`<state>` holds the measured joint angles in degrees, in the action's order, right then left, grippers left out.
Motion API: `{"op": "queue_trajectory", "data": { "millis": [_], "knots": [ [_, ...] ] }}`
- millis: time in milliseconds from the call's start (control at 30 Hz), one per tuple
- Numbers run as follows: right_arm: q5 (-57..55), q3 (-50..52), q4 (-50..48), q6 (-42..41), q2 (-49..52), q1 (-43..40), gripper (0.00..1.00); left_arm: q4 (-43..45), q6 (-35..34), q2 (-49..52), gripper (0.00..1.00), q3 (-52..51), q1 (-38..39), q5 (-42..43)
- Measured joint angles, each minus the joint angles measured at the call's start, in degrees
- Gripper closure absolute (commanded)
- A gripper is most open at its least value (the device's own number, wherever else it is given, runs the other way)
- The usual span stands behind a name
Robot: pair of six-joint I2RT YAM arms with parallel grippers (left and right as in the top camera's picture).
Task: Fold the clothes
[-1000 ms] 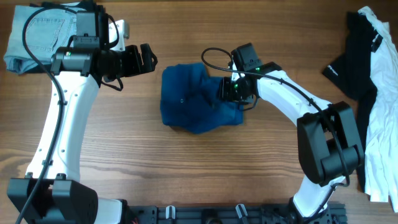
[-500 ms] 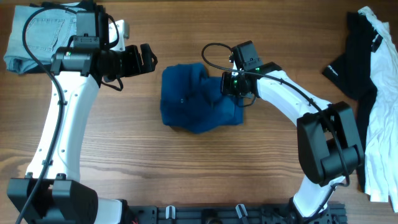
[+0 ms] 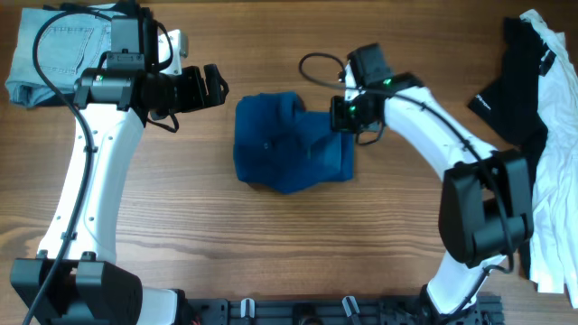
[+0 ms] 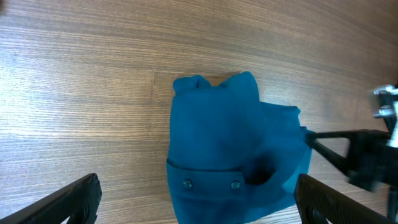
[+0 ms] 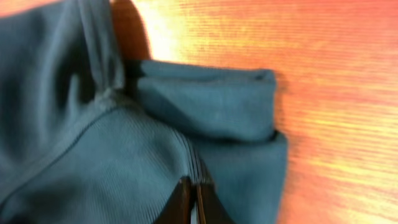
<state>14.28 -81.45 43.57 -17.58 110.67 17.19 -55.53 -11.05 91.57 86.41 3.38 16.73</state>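
- My right pincer [image 5: 191,202] is squeezed narrow. Its two dark tips meet on the ribbed hem of the blue garment [image 5: 93,155], at the bottom edge of my right wrist view.
- Just past the tips, the blue cloth doubles over into a thick fold, with bare table [image 5: 336,74] beyond it.
- Seen from overhead, the blue garment lies bunched in the middle of the table. My right pincer is at its upper right corner.
- My left pincer [image 3: 219,86] is spread wide and holds nothing. It hovers off the blue garment's upper left side, clear of the cloth.
- Farther off, folded jeans [image 3: 54,50] sit in the table's far left corner.
- A pile of black and white clothes [image 3: 542,117] lies along the right edge.
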Motion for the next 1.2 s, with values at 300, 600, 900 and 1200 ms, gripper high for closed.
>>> {"op": "queue_trajectory", "data": {
  "millis": [300, 600, 900, 1200],
  "knots": [
    [5.1, -12.3, 14.0, 7.0, -0.2, -5.2, 0.91, 0.0, 0.0, 0.0, 0.00, 0.0, 0.0, 0.0],
    [7.5, -8.4, 11.7, 14.8, -0.2, -5.5, 0.55, 0.0, 0.0, 0.0, 0.00, 0.0, 0.0, 0.0],
    [7.7, 4.9, -4.9, 20.4, 0.0, -4.4, 0.55, 0.0, 0.0, 0.0, 0.00, 0.0, 0.0, 0.0],
    [7.8, 10.1, -12.6, 22.4, 0.5, -2.4, 0.55, 0.0, 0.0, 0.0, 0.00, 0.0, 0.0, 0.0]
  ]
}}
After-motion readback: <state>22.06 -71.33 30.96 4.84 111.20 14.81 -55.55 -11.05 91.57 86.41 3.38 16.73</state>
